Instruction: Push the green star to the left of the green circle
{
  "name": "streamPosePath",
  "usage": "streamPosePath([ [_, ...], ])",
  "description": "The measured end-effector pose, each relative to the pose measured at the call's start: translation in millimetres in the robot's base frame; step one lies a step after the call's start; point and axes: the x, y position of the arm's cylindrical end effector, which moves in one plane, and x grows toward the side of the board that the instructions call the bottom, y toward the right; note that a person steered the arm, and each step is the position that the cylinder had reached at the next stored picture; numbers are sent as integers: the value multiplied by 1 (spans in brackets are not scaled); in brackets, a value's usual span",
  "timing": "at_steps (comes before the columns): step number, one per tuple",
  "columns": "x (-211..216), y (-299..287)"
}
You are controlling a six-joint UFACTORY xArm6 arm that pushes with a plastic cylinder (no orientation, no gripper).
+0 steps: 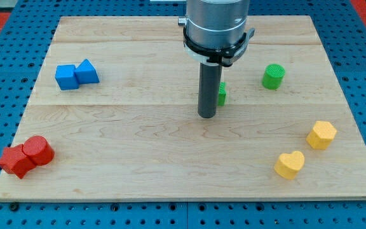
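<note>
The green star (222, 93) lies near the board's middle, mostly hidden behind my rod; only its right edge shows. The green circle (273, 76) stands to the view's right of it and a little higher, a short gap away. My tip (207, 116) rests on the board just left of and slightly below the green star, touching or nearly touching it; I cannot tell which.
A blue cube (66, 77) and a blue triangle-like block (87, 71) sit together at the upper left. Two red blocks (25, 156) sit at the lower left corner. A yellow hexagon (321, 134) and a yellow heart (289, 164) lie at the lower right.
</note>
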Motion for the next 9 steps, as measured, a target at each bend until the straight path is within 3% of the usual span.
streamPosePath([
  [1, -9, -42],
  [2, -41, -37],
  [4, -66, 46],
  [5, -66, 20],
  [6, -35, -5],
  [7, 2, 45],
  [9, -50, 81],
])
